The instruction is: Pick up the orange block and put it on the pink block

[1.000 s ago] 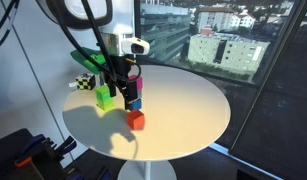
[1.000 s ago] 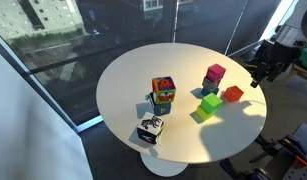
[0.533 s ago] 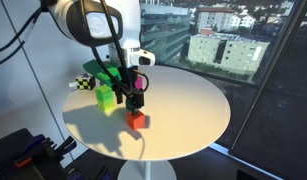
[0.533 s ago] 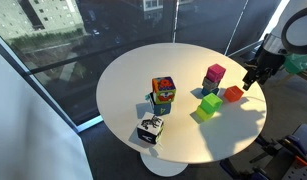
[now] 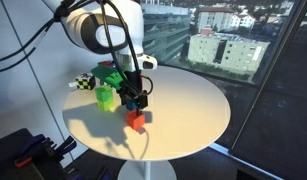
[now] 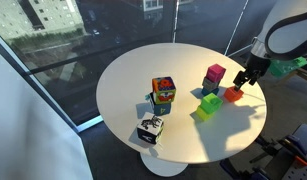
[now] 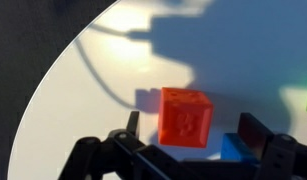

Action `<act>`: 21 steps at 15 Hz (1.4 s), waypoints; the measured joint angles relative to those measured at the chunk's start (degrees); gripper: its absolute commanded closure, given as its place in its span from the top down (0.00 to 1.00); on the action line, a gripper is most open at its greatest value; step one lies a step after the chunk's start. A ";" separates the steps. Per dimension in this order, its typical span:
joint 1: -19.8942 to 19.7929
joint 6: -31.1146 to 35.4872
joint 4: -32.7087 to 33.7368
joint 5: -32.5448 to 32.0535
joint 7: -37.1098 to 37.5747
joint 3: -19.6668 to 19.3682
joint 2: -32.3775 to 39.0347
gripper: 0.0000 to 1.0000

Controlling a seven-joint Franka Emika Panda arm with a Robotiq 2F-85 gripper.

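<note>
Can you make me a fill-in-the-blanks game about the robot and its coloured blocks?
1. The gripper hangs over the orange block with its jaws ___.
2. The white table is ___ in shape.
3. The green cube is ___ than the patterned cube.
Missing words: open; round; smaller.

table [image 6: 123, 70]: white, round | green cube [image 6: 208, 104] | blue cube [image 7: 236, 148] | patterned cube [image 6: 163, 93] | checkered cube [image 6: 150, 128]
</note>
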 measured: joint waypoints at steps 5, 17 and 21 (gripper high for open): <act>0.77 3.14 0.58 0.00 0.08 0.26 2.45 1.00; 0.76 7.89 0.65 0.00 0.08 0.27 6.01 1.00; 0.73 8.85 0.65 0.00 0.08 0.27 7.06 0.75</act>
